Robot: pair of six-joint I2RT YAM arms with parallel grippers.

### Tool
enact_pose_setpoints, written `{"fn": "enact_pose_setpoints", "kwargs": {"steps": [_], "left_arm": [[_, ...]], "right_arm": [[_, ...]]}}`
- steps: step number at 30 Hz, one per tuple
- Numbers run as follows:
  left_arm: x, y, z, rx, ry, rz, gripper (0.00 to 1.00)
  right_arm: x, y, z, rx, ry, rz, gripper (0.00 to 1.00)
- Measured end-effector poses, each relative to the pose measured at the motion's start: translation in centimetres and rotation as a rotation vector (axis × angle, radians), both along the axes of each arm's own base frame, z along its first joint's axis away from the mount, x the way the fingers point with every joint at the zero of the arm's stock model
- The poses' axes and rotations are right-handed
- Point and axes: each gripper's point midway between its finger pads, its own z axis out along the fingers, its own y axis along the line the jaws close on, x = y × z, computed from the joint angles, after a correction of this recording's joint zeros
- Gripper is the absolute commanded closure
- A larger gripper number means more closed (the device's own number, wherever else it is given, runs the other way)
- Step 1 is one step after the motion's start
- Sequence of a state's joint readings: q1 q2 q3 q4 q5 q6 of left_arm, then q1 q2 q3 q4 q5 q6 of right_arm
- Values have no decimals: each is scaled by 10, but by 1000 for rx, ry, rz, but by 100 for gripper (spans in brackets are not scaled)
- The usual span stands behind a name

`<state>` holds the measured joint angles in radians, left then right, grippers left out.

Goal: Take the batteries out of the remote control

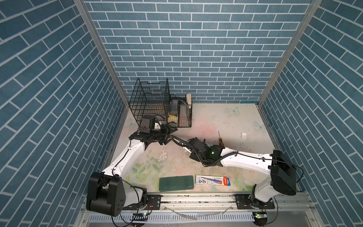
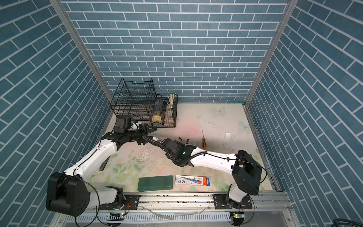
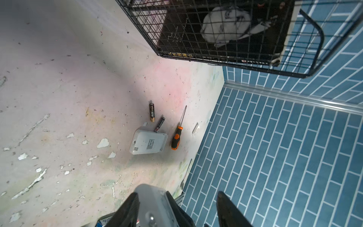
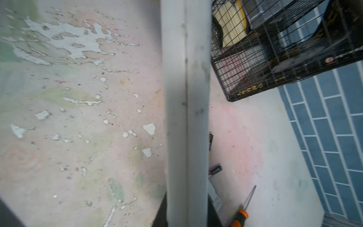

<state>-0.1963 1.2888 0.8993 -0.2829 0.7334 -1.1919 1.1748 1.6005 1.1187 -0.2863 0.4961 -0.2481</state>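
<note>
Scene from above: table (image 1: 216,121) with a worn floral sheet, blue brick walls on three sides, wire basket (image 1: 137,102) in the far left corner.
Above, left side: left gripper (image 1: 169,136) hangs just near of the basket in both top views, jaws spread apart, pointing right.
Above, middle: right gripper (image 1: 189,149) reaches left to mid-table, close to the left one. Its own camera block covers it, so from here I cannot tell how the jaws stand.
Above, task things: two batteries (image 2: 180,139) lie loose on the table in a top view, just far of the right gripper and left of the screwdriver (image 2: 204,143).
Above, the rest: small white plate (image 1: 244,135) lies alone, right of the screwdriver. Green case (image 1: 176,183) and pen pack (image 1: 213,179) lie side by side at the near edge.
Left wrist, gripper: left gripper (image 3: 177,193) shows two dark fingers wide apart.
Left wrist, remote: remote (image 3: 151,202) shows only a rounded white end with a screw, low between those fingers and close against one. Whether they touch, I cannot tell.
Left wrist, batteries: batteries (image 3: 152,112) are black, one with a gold end showing, near each other at a slight angle. The right one ends at the far edge of a white box (image 3: 148,142).
Left wrist, tool: screwdriver (image 3: 176,137) lies just right of the box, tip pointing far.
Right wrist, gripper: right gripper (image 4: 186,216) is closed on the remote (image 4: 186,98), a long white bar with a seam down it, blurred and close.
Right wrist, batteries: batteries (image 4: 216,169) peek out from behind the remote, down on the table, with the screwdriver (image 4: 240,215) handle beside them.
</note>
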Motion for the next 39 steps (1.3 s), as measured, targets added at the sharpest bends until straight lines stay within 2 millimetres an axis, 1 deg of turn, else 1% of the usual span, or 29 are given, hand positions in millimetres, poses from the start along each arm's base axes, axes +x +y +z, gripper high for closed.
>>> {"fn": "enact_pose_setpoints", "kwargs": {"steps": [3,5,10,13,17,24,28,33,34,38,39], "left_arm": [[-8,-3,-10,-31,57,-5,42],[-10,-4,-12,-49,76,-7,43],[-9,-8,-11,-83,92,-9,46],[-8,-9,-9,-95,93,-9,49],[-9,-11,-7,-108,97,-14,55],[-7,-11,-5,-122,91,-19,73],[-6,-11,-8,-126,98,-24,75],[-7,-12,-14,-130,132,-25,83],[-7,-12,-15,-131,136,-26,85],[-8,-13,-16,-136,144,-33,98],[-8,-13,-16,-137,143,-35,100]], "right_arm": [[6,4,10,2,-76,-6,100],[7,7,14,-10,-117,2,100],[10,15,18,-30,-204,10,100],[15,19,16,-46,-239,7,100],[18,22,14,-57,-263,6,100],[20,24,19,-52,-287,7,100],[20,23,16,-64,-290,14,100],[20,20,12,-92,-305,28,100],[20,20,11,-93,-306,28,100],[19,18,11,-91,-309,27,100],[19,18,11,-91,-311,28,100]]}}
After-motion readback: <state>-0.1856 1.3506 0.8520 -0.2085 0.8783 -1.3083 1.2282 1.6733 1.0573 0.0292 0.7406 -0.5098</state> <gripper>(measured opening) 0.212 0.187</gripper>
